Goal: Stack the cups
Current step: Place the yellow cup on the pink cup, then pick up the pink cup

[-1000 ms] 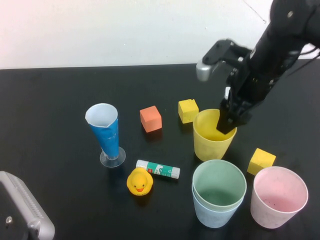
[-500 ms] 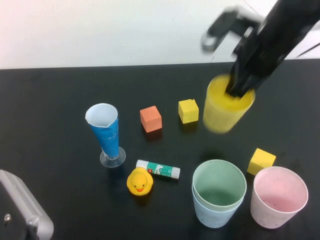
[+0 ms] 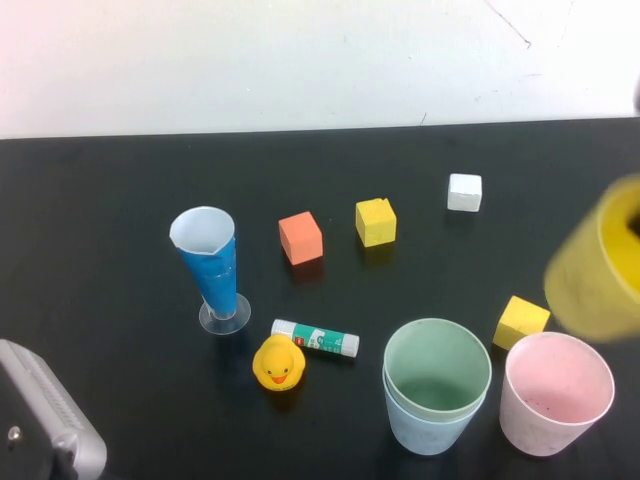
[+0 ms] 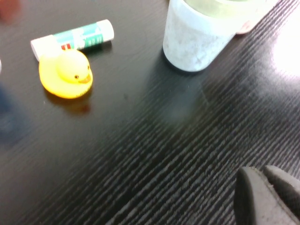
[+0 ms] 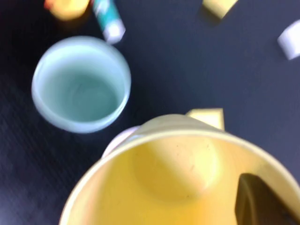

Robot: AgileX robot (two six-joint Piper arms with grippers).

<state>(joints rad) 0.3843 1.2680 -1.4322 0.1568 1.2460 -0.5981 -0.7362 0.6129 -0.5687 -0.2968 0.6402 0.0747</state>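
Right jaws (image 5: 262,206) grip lifted yellow cup (image 3: 600,262); left jaws (image 4: 265,197) parked, state unclear

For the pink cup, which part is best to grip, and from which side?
Probably the rim of the pink cup, from above: it stands upright and open, so one finger can go inside. The right gripper holds the yellow cup this way; the left gripper is parked low.

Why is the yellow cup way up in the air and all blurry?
The right gripper holds the yellow cup lifted and tilted near the pink cup. The left gripper rests at the front left, well away from the green cup nested in the blue cup. Nothing looks spilled.
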